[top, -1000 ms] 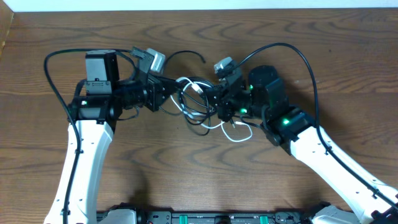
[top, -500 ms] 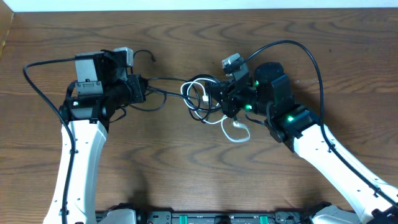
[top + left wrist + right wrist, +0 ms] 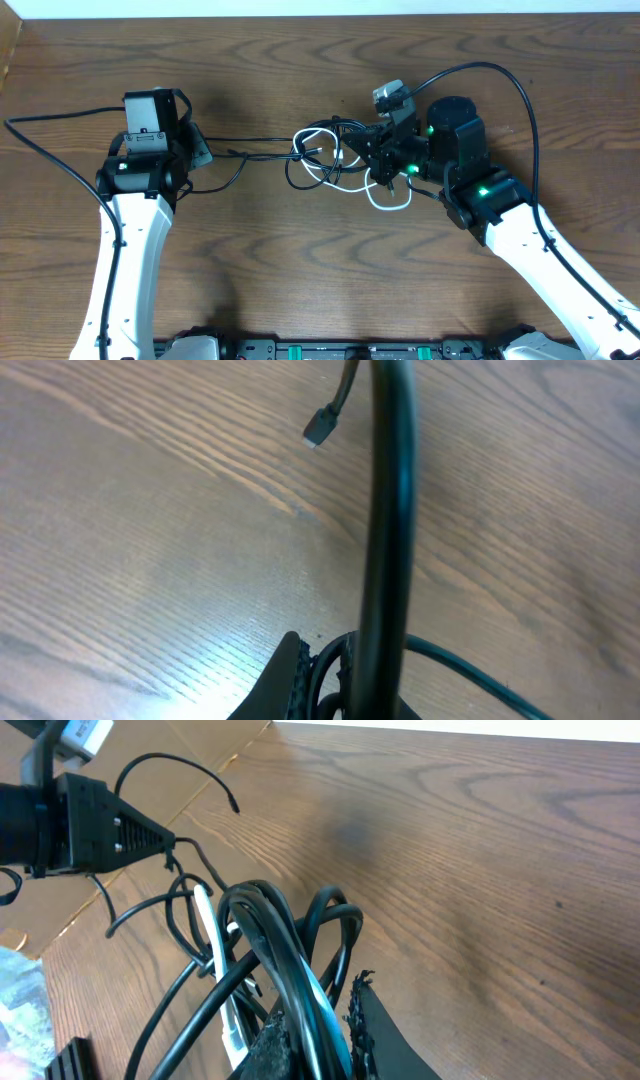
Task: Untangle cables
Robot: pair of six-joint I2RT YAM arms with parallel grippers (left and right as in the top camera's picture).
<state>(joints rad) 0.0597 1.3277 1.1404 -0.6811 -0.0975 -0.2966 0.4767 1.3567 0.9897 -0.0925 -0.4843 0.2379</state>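
Observation:
The cables (image 3: 320, 160) are a knot of thin black loops above the middle of the table, with a white loop (image 3: 388, 200) hanging out toward the front. My left gripper (image 3: 203, 152) is shut on one black cable (image 3: 255, 150), which runs straight from it to the knot. In the left wrist view the left gripper (image 3: 340, 682) clamps that black cable (image 3: 390, 510), and a small black plug (image 3: 318, 428) hangs ahead above the wood. My right gripper (image 3: 372, 160) is shut on the knot's right side. In the right wrist view the right gripper (image 3: 315, 1040) pinches several black strands (image 3: 285, 955) beside the white cable (image 3: 207, 920).
The wooden table (image 3: 300, 280) lies under the cables. Thick black arm cables (image 3: 520, 95) arc off each wrist, one far left (image 3: 40, 150) and one over the right arm. The table's far edge (image 3: 320, 14) meets a white wall. The left arm's wrist (image 3: 85, 815) shows in the right wrist view.
My left gripper has pulled leftward away from the knot, drawing one black cable out straight. The right gripper and the knot have shifted a little to the right.

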